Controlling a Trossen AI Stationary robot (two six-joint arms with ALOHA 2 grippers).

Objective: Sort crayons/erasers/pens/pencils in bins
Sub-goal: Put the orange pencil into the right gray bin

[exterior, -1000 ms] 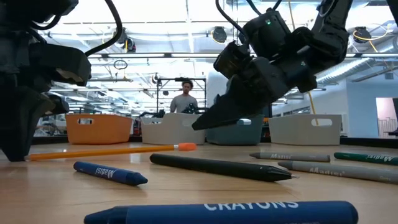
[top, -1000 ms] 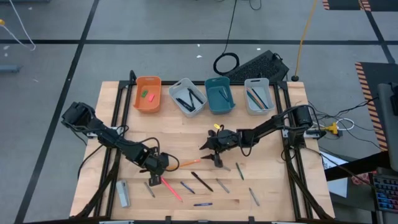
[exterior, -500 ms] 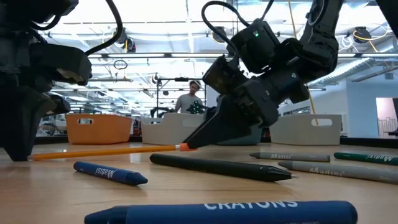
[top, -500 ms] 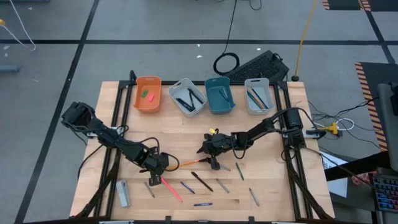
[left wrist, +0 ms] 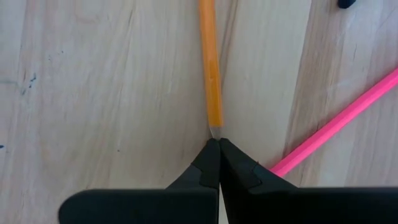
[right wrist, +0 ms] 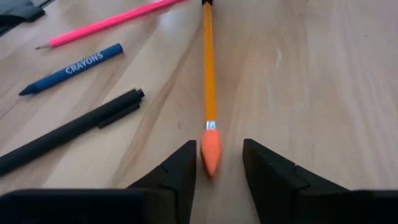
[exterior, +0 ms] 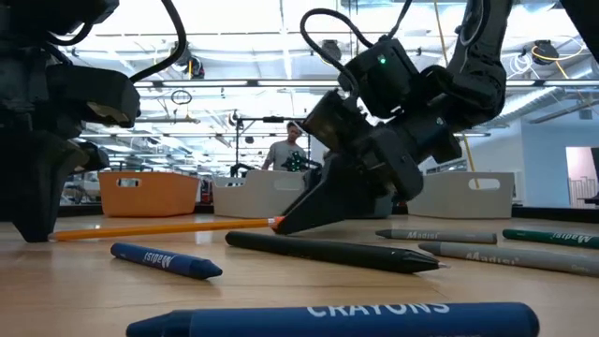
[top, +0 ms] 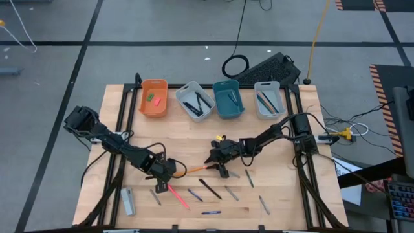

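An orange pencil [top: 193, 169] lies flat on the wooden table [top: 272, 136]. My left gripper [left wrist: 214, 143] is shut, with its fingertips at the pencil's sharpened end. My right gripper [right wrist: 219, 147] is open and low over the table. Its two fingers stand either side of the pencil's eraser end [right wrist: 210, 154]. At the far edge stand the bins: an orange bin [top: 154, 107] holding a green and a pink-red eraser [top: 153, 99], a grey-white bin [top: 196, 102], a teal bin [top: 228, 100] and a second grey-white bin [top: 268, 100]. My left gripper meets the pencil's sharpened tip [left wrist: 215, 130] with the free ends of its shut fingers, in line with the pencil's length. Whether the tip is pinched or only touched, I cannot tell. My right gripper has one finger [right wrist: 181, 167] close beside the eraser; I cannot tell whether it touches.
Near the front edge lie a pink pencil [top: 178, 195], a black pen [top: 209, 188], blue crayons [top: 195, 194] [top: 210, 212], a green crayon [top: 249, 177] and grey sticks [top: 264, 204]. A grey object [top: 127, 200] lies at the near left.
My right gripper has moved down and toward the table's left, bringing its open fingers to the pencil's eraser end. The pencil and my left gripper have stayed where they were.
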